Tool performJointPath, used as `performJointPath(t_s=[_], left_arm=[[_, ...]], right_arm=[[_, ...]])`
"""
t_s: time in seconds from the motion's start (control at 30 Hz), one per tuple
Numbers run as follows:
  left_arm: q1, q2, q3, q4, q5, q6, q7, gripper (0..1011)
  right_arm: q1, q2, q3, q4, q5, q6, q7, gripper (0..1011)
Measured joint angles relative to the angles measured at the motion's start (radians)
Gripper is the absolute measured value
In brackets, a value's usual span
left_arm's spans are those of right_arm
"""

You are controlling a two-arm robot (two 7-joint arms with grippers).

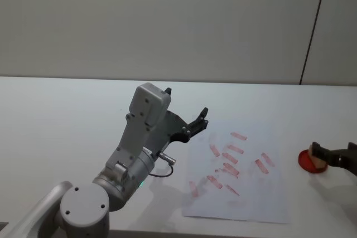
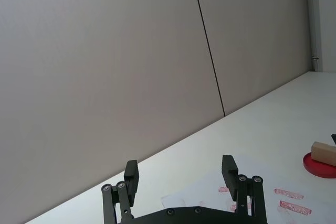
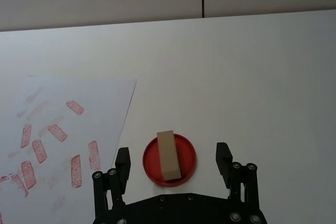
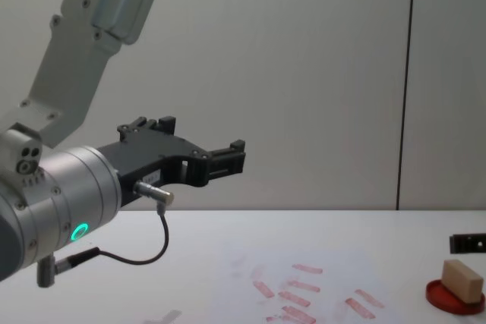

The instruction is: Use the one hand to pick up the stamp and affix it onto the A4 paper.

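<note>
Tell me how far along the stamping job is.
Early stage. The A4 paper already carries several red prints. The stamp sits on the red ink pad, and the open right end effector brackets it without gripping. Remaining: grasp, lift, press onto paper. The left end effector hangs raised, idle.

It looks like a lab or test room: a bare white bench (image 1: 67, 110) stands against plain grey wall panels (image 1: 167, 20) with one dark seam (image 1: 314, 26).

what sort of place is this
Probably a robot test lab: a white table against plain grey wall panels, the A4 paper marked with red prints, the right gripper open by the stamp on a red ink pad, left gripper raised.
</note>
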Motion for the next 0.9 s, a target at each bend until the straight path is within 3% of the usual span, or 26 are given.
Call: performJointPath(t_s=[0.9], left_arm=[[0.000, 0.000, 0.000, 0.000, 0.000, 0.000, 0.000, 1002]], right_arm=[[0.102, -0.051, -0.025, 0.140, -0.034, 0.062, 0.015, 1001]])
